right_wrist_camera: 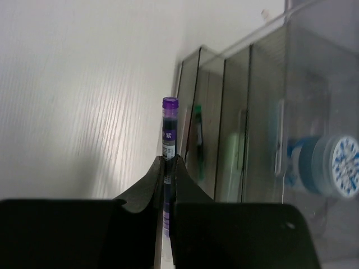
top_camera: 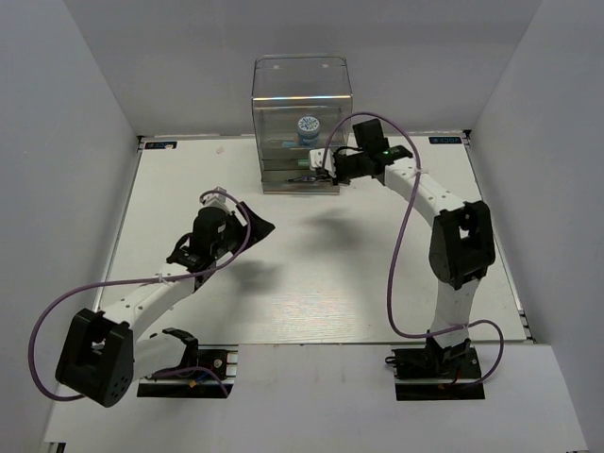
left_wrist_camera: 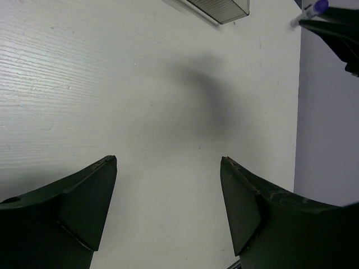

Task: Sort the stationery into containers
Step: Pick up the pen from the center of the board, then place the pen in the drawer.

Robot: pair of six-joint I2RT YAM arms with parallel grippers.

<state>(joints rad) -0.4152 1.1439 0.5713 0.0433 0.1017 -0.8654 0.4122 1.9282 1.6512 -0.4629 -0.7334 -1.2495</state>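
A dark purple pen [right_wrist_camera: 169, 126] with a purple cap is pinched between the fingers of my right gripper [right_wrist_camera: 169, 161], which is shut on it just in front of the containers [right_wrist_camera: 252, 112], a smoky clear unit of stacked drawers. From above, the right gripper [top_camera: 326, 163] is at the front of the drawer unit [top_camera: 302, 113]. The blue-and-white tub [right_wrist_camera: 332, 167] stands in the tall top box and shows from above as a tub [top_camera: 309, 125]. A green marker [right_wrist_camera: 197, 131] shows through a drawer front. My left gripper [left_wrist_camera: 168, 162] hangs open over bare table, nothing between its fingers [left_wrist_camera: 84, 202].
The white table [top_camera: 311, 274] has grey walls on three sides. In the left wrist view a corner of the drawer unit [left_wrist_camera: 221, 8] and the capped end of the purple pen [left_wrist_camera: 317, 8] appear at the top. The left gripper [top_camera: 255, 226] is mid-table, left of centre.
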